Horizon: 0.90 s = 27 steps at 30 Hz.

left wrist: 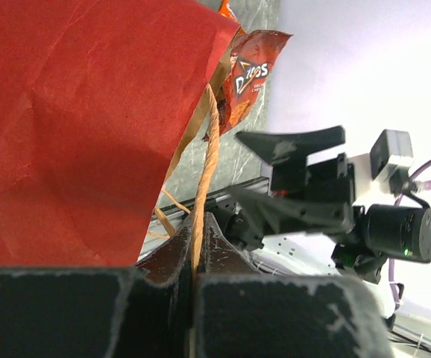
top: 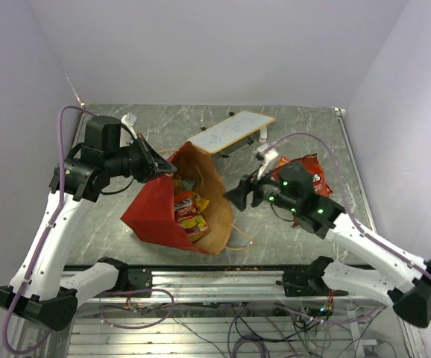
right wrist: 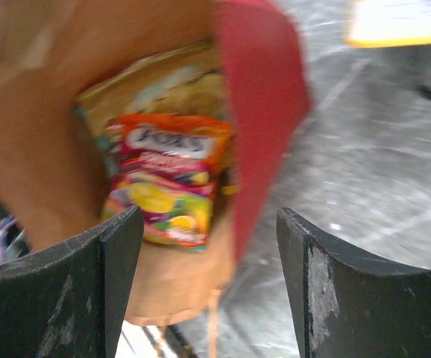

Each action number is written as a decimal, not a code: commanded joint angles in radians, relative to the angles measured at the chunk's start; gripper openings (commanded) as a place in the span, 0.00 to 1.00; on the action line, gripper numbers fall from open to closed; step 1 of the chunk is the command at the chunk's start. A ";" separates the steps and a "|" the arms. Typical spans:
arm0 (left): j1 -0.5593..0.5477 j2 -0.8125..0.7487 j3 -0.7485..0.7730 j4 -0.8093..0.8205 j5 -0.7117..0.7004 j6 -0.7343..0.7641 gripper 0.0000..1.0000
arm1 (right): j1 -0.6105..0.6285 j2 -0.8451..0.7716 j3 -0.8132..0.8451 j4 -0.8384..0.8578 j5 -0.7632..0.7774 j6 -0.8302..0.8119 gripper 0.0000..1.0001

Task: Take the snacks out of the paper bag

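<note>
1. The left gripper [left wrist: 195, 227] is clenched on the paper bag's thin string handle [left wrist: 209, 149]. The handle runs straight down into the pinch between the two closed fingers. In the top view this gripper sits at the bag's far rim.
2. The right gripper [right wrist: 208, 253] is released. Its dark fingers [right wrist: 118, 261] are spread wide with nothing between them, and it faces the bag's mouth from just beside it.
3. The paper bag [top: 150, 209] lies on its side on the grey marble table [top: 297, 130], between the two arms. It is red outside and brown kraft inside, with its mouth turned toward the right arm.
4. A multicoloured Fox's candy packet [right wrist: 167, 179] lies inside the mouth on the kraft lining. A gold-brown packet [right wrist: 163, 82] sits deeper in behind it, though the right wrist view is blurred.
5. A red Doritos bag [top: 316, 175] lies out on the table to the right of the paper bag, partly covered by the right arm.
6. A flat white board [top: 234, 130] with a tan edge rests toward the far side of the table, apart from the bag.
</note>
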 commanded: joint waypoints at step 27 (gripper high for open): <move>0.005 0.004 -0.003 -0.014 -0.003 0.036 0.07 | 0.443 0.658 0.157 0.281 0.241 -0.104 0.76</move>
